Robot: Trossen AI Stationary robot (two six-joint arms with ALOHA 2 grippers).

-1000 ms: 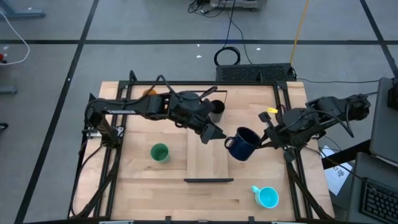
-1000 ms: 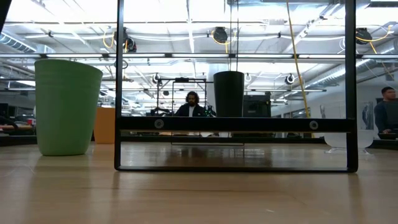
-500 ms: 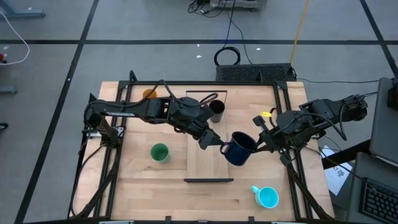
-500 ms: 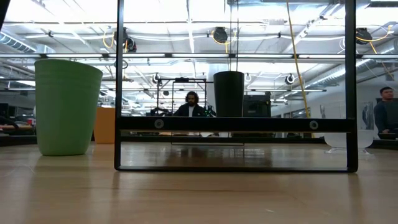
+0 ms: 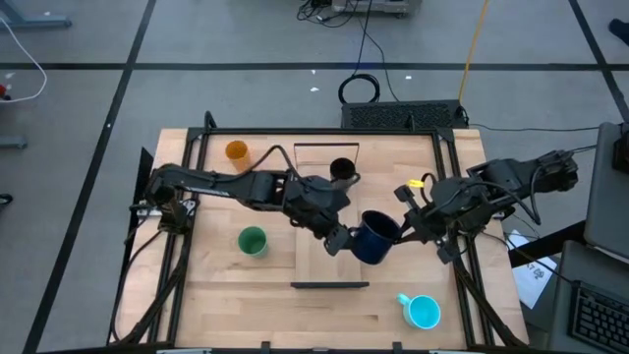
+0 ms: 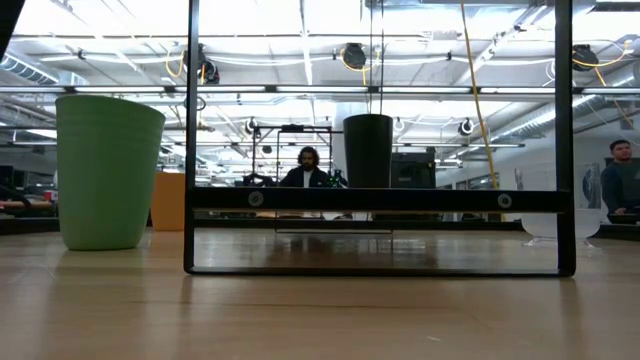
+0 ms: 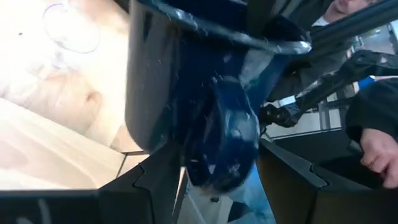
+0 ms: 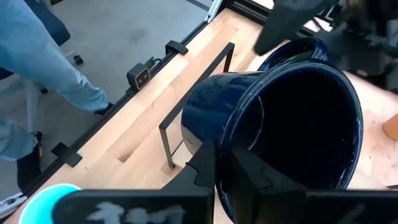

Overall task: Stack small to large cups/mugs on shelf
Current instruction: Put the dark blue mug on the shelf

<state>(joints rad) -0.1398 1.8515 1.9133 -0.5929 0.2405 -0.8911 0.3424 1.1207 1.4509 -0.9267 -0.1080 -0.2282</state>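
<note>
The dark mug [image 5: 373,238] hangs in the air over the right edge of the shelf [image 5: 329,258], tipped on its side. My right gripper [image 5: 405,231] is shut on its rim. My left gripper [image 5: 342,239] is open at the mug's left, one finger on each side of the handle [image 7: 224,137]; whether they touch it, I cannot tell. The green cup [image 5: 253,241] stands on the table left of the shelf. The orange cup [image 5: 236,150] is at the far left. The black cup [image 5: 341,172] stands on the shelf's far end. The blue mug [image 5: 423,312] stands near the right front. A clear cup [image 6: 560,225] stands at the right. My right gripper [image 8: 231,165] pinches the dark mug's rim [image 8: 222,140], one finger inside the mug and one outside against its wall. The fingers come slanting down from the table's right. The mug is lifted clear and lies tilted, its mouth toward the right arm and its handle toward the left gripper.
The shelf's dark end strips [image 5: 329,285] stand up at its short ends. Black frame rails [image 5: 462,285] run along the table's left and right sides. A person [image 8: 43,68] stands beside the table, and a hand [image 7: 379,143] shows beyond it.
My left gripper has swung from beside the black cup toward the near edge and come up to the dark mug's handle. My right gripper has carried the mug a little toward the left and near edge, over the shelf's right edge.
</note>
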